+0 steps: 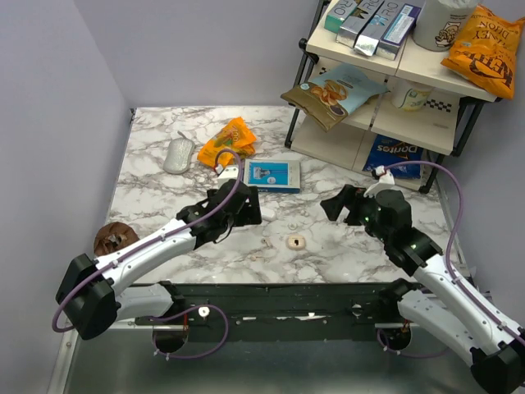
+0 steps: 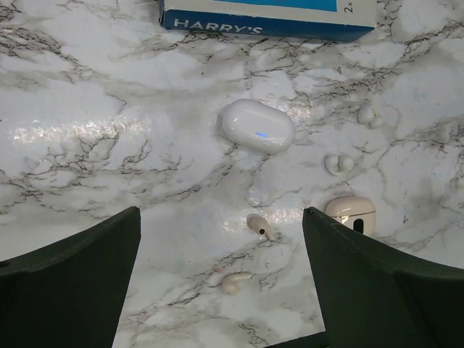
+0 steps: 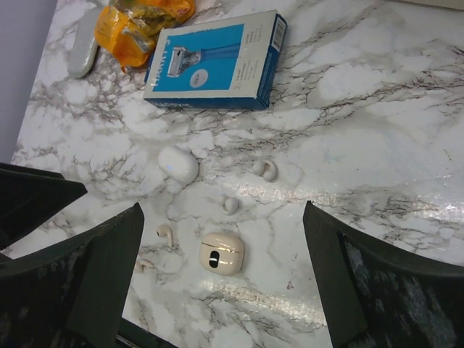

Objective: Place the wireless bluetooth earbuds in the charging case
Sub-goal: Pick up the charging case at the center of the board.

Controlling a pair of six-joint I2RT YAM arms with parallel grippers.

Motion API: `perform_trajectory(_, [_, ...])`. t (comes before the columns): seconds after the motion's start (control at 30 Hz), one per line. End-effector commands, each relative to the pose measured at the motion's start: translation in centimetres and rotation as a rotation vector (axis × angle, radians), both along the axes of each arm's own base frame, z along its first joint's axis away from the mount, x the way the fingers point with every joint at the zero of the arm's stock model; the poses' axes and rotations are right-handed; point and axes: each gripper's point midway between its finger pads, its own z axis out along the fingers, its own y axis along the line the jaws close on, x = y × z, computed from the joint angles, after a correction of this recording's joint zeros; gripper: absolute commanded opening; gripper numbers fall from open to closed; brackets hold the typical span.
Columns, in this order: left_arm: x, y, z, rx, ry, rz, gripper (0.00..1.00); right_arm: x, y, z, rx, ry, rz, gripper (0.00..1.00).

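Observation:
The glossy white pill-shaped charging case [image 2: 257, 125] lies shut on the marble, a blue light on its front; it also shows in the right wrist view [image 3: 177, 164] and the top view [image 1: 267, 213]. Two cream-beige earbuds [image 2: 259, 225] [image 2: 235, 281] lie loose just nearer than it, between my left fingers; the right wrist view shows them too [image 3: 165, 233] [image 3: 143, 264]. My left gripper [image 2: 221, 243] [image 1: 246, 207] is open and empty above them. My right gripper [image 3: 223, 217] [image 1: 338, 205] is open and empty, hovering to the right.
A cream case with a dark slot [image 3: 222, 252] [image 1: 295, 242] and two small white clip-shaped buds [image 3: 264, 170] [image 3: 230, 205] lie nearby. A blue-and-white box [image 1: 271, 175], mouse [image 1: 178, 155], orange bag [image 1: 228, 141], brown lump [image 1: 111, 238] and shelf rack [image 1: 394, 123] stand around.

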Motion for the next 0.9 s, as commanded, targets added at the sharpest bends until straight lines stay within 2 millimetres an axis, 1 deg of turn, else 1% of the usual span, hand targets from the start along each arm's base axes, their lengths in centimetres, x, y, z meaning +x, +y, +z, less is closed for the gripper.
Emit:
perform_trajectory(0.0, [-0.6,-0.3,0.5,-0.007,-0.025,-0.068,0.99,0.0,-0.3,-0.9,-0.022,0.026,-0.018,1.0])
perform_trajectory(0.13, [-0.7,-0.7,0.8,-0.007,-0.043,-0.116,0.99,-0.2,0.1,-1.6,-0.043,0.061,0.011,1.0])
perform_trajectory(0.2, [-0.7,-0.6,0.7,-0.009,-0.049,-0.115,0.99,-0.1,0.0,-1.8,-0.049,0.069,0.004,1.0])
perform_trajectory(0.3, [-0.6,-0.6,0.7,-0.017,-0.059,-0.109,0.99,-0.2,-0.3,-2.1,-0.057,0.072,-0.008,1.0])
perform_trajectory(0.43, [-0.1,0.3,0.4,-0.002,-0.097,-0.067,0.99,0.2,-1.3,-2.0,-0.06,0.055,-0.07,1.0])
perform_trajectory(0.53, [0.0,0.0,0.4,-0.017,-0.143,-0.099,0.99,0.0,-1.1,-1.5,-0.107,0.034,-0.02,1.0])
perform_trajectory(0.6, [-0.2,-0.7,0.1,-0.009,-0.12,-0.145,0.99,-0.2,-1.0,-1.3,-0.137,0.03,0.019,1.0])
perform_trajectory(0.63, [-0.3,-0.9,0.4,0.021,-0.105,-0.179,0.99,-0.5,-0.7,-1.3,-0.139,0.031,0.043,1.0])
perform_trajectory(0.67, [-0.4,-1.1,0.2,0.04,-0.083,-0.203,0.99,-0.6,-0.6,-1.4,-0.145,0.025,0.063,1.0])
perform_trajectory(0.7, [-0.4,-1.3,-1.1,0.081,-0.041,-0.226,0.99,-0.7,-0.4,-1.4,-0.143,0.021,0.073,1.0])
perform_trajectory(0.73, [-0.3,-1.7,-1.0,0.1,-0.023,-0.25,0.99,-0.8,-0.1,-1.4,-0.134,0.019,0.093,1.0])
perform_trajectory(0.77, [-0.3,-2.0,-1.5,0.127,-0.01,-0.291,0.99,-0.8,0.1,-1.3,-0.13,0.012,0.103,1.0])
perform_trajectory(0.8, [-0.5,-2.5,-2.7,0.144,0.036,-0.32,0.99,-0.8,0.2,-1.2,-0.13,0.007,0.107,1.0])
perform_trajectory(0.87, [-0.3,-3.2,-2.9,0.162,0.042,-0.36,0.99,-1.0,0.6,-1.5,-0.126,0.024,0.133,1.0])
